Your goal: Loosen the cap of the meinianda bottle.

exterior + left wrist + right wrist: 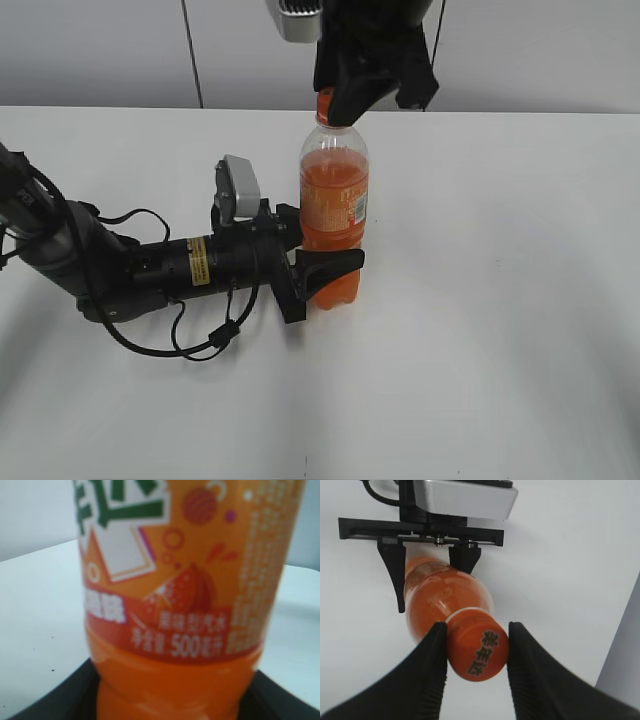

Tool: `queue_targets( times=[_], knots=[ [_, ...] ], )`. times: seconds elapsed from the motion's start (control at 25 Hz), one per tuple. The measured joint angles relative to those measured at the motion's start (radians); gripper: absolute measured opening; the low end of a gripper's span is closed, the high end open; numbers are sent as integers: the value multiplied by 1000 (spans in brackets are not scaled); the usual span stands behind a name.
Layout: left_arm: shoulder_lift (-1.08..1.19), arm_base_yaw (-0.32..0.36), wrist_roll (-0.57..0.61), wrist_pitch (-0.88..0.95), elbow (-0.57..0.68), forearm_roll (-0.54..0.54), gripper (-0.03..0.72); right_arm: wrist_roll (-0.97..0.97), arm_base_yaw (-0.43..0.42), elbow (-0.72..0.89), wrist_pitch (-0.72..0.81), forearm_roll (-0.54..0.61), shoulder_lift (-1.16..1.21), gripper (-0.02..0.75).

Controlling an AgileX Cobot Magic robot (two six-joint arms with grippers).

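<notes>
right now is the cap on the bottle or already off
On. The orange cap sits atop the upright bottle, between the right gripper fingers.

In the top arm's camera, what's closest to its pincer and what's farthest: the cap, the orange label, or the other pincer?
From the right pincer:
1. The cap, right between its fingers.
2. The label, farther down the bottle.
3. The left pincer, around the bottle below the label; that's the farthest.

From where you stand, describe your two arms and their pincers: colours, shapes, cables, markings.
Both are black. The left arm is a thick tube bearing a yellow sticker, with loose black cables looping beside it and a light grey camera box near the wrist. The left pincer has tapered black fingers on a flat crossbar. The right pincer has broad, curved matte-black fingers.
</notes>
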Motion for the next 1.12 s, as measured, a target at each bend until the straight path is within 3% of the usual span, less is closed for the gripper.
queue_targets(
  times=[0.4, 0.76, 1.0, 1.12],
  knots=[
    [0, 0, 8, 0, 0, 1, 395, -158, 0, -1, 3, 8, 0, 274],
    [0, 0, 8, 0, 0, 2, 395, -75, 0, -2, 3, 9, 0, 279],
    [0, 0, 13, 0, 0, 4, 395, 52, 0, -3, -18, 3, 0, 480],
    [0, 0, 16, 0, 0, 6, 395, 124, 0, -5, -21, -5, -2, 542]
  ],
)
